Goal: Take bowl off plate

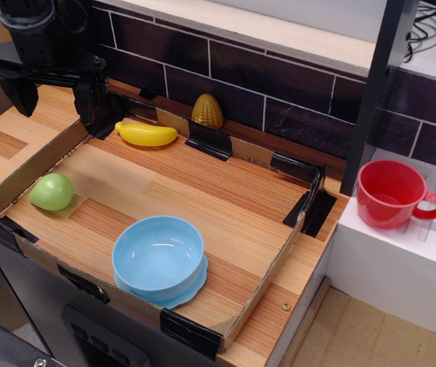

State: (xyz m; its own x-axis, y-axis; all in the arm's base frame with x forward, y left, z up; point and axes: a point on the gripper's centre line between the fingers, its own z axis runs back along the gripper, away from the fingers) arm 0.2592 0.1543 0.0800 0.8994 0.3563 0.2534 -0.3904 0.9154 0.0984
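The light blue bowl (157, 254) sits upright on the light blue plate (196, 286), whose wavy rim shows only along the bowl's right and lower side. Both are at the front edge of the wooden tray. My gripper (53, 98) is at the far back left, well above and away from the bowl. Its two black fingers hang apart with nothing between them.
A low cardboard wall (268, 283) with black tape rims the tray. A green ball (51, 191) lies at the left, a yellow banana (147, 134) and a corn cob (207, 112) at the back. A red cup (391, 194) stands on a white rack at the right.
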